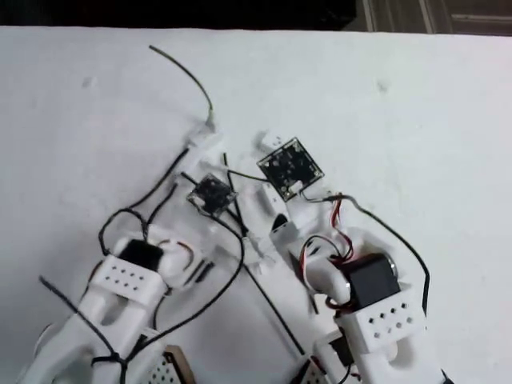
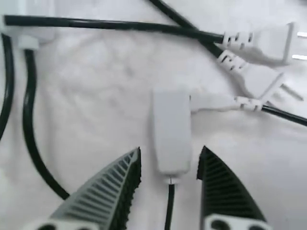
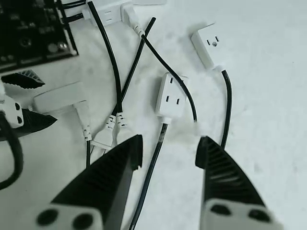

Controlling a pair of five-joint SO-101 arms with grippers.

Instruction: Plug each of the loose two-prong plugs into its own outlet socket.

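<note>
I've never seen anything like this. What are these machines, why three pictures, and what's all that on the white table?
Two small robot arms, a left arm and a right arm, sit at a white table. The high view looks down from above. The other two come from a camera on each arm's wrist, showing its own pincer. The left gripper is open around a white socket block. The right gripper hangs open near another socket. A loose plug and a second plug lie nearby on black cords. Nothing is gripped.
</note>
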